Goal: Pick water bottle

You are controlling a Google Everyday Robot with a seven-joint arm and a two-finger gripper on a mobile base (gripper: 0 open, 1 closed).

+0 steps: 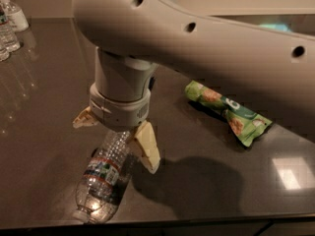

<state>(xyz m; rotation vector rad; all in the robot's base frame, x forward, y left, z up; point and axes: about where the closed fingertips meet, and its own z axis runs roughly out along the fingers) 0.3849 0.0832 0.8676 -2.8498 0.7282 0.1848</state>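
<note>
**Pincer spread above the lying water bottle**

Camera view: The robot's thick pale arm (206,48) runs in from the upper right and turns down through a round wrist toward the dark, glossy counter (44,97). At the end of the wrist the pincer (114,146) is released, with its two cream fingers splayed wide. One finger (146,151) points down just to the right of the water bottle. The other finger (83,118) sticks out to the left and slightly down, on the far side of the bottle's upper end. Whether either finger touches the plastic cannot be told.

The water bottle (103,178) lies on its side on the counter, tilted on a diagonal. Its upper end is tucked under the wrist between the fingers, and its lower end lies close to the counter's near edge at the lower left. It is clear and ribbed, and its label band has a red edge around the middle.

To the right, well apart from the bottle, a green snack bag (226,113) lies flat, partly under the arm. In the far left corner stand a few small clear bottles (7,36) and a white pump-top bottle (15,14) beside them. A pale square of light reflects off the counter at the right.
</note>
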